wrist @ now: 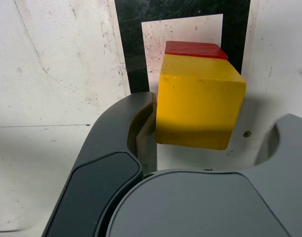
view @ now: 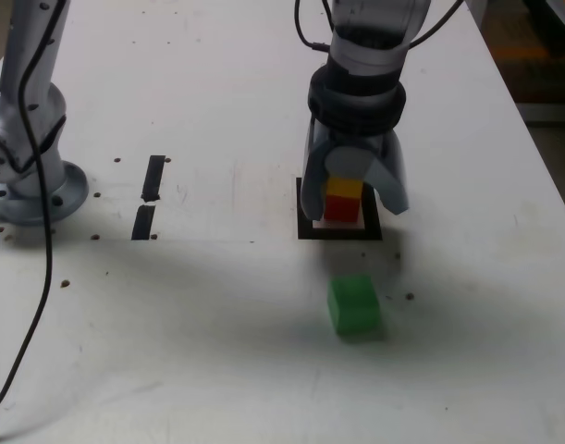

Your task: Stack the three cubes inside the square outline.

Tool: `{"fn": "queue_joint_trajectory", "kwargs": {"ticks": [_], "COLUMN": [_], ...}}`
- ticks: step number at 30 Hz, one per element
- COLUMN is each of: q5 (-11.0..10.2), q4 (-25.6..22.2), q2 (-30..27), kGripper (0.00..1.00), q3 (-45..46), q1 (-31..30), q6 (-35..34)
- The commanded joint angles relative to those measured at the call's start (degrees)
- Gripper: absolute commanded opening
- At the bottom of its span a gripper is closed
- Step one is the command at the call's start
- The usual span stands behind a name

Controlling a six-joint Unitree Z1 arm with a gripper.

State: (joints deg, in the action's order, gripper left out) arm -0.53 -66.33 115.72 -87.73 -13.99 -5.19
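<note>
Two of the three cubes are already stacked: the red cube (view: 341,210) sits inside the square outline (view: 339,230), and the yellow cube (view: 343,189) rests on top of it, roughly square to it, though the wrist view shows the red edge peeking out along one side, so the alignment is slightly off. The green cube (view: 353,304) lies alone on the white tabletop (view: 217,342), apart from the outline and nearer the camera in the exterior view. In my judgement the task is about two thirds done; what remains is to fetch the green cube and set it on the yellow one.

The end effector (view: 354,194) hangs over the stack with its fingers spread on either side of the yellow cube. In the wrist view one dark finger lies just beside or against the cube's face while the other stands clear of it, so the jaws read as released, not gripping.

The square outline acts as the only container here; it holds the red cube directly, with white margin visible around it. The two short black bars (view: 149,196) at the exterior view's left hold nothing.
</note>
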Motion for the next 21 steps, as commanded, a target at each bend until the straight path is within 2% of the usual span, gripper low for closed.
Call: {"fn": "queue_joint_trajectory", "kwargs": {"ticks": [1, 6, 14, 17, 21], "q5": [-0.14, -1.87, -5.11, -5.26, -3.9], "q4": [-0.15, -2.31, -8.48, -9.93, -10.82], "q2": [-0.4, -2.81, -9.18, -11.12, -12.17], "kGripper": [0.96, 0.98, 0.98, 0.99, 0.99], "q3": [0.11, 0.22, 0.1, 0.09, 0.02], "q1": [0.16, 0.11, -1.37, -2.45, -4.63], "q6": [0.17, -1.13, -5.28, -7.33, -10.99]}}
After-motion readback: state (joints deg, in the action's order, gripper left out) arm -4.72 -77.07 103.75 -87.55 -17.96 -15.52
